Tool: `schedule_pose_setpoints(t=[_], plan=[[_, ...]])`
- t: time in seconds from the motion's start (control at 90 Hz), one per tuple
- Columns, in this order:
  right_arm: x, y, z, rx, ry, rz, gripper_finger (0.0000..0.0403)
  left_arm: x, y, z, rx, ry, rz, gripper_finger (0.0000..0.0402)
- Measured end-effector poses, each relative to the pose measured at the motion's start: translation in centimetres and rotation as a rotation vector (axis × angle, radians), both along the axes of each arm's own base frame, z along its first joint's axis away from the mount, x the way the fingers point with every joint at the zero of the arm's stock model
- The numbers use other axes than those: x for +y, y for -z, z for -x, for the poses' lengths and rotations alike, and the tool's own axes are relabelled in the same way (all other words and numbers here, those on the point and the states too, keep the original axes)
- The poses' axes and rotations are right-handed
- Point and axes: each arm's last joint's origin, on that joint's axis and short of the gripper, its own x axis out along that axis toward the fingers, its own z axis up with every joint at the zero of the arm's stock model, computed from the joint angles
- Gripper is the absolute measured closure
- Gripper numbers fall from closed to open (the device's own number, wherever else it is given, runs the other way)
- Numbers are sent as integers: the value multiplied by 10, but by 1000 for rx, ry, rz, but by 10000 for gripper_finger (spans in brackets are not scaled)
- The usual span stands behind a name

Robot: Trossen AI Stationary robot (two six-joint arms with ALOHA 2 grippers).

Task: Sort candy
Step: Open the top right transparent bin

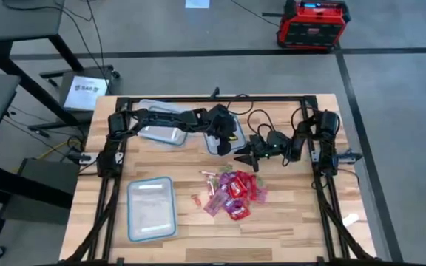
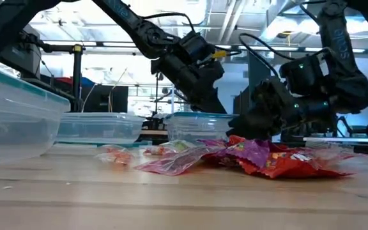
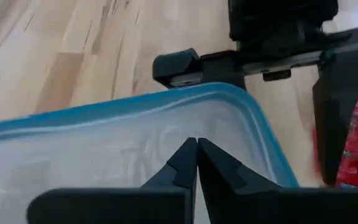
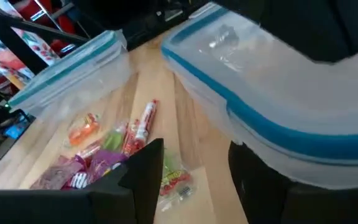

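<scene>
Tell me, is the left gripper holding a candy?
No. In the left wrist view the left gripper is shut on nothing, above a container.

I'm seeing even, soft overhead light on the desk (image 1: 287, 229). In the low view, bright ceiling lights are glaring behind, silhouetting both arms. My 2 wrist views are blurring nearby edges.

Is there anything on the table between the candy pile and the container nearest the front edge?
Mostly bare wood. The high view shows one small orange candy lying alone between the candy pile and the front container, touching neither.
</scene>
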Motion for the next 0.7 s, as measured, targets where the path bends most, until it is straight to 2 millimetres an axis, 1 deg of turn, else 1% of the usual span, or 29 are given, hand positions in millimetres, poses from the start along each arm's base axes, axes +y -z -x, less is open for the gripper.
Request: schedule_pose_setpoints(t=[0.156,0.244,0.322,0.511,0.7], plan=[[1,-2,-1,-10,-11,78,252,-2,0,-1,-11,2,4,401],[1,-1,-1,3,54,134,253,-2,0,-2,-17,-7,12,401],[0,1,0,34,119,141,253,-2,0,-3,-23,-17,11,402],[2,1,-1,39,144,149,253,-2,-1,-4,-36,-28,19,402],[1,-2,-8,29,217,116,253,-1,-1,-5,-49,-49,29,402]])
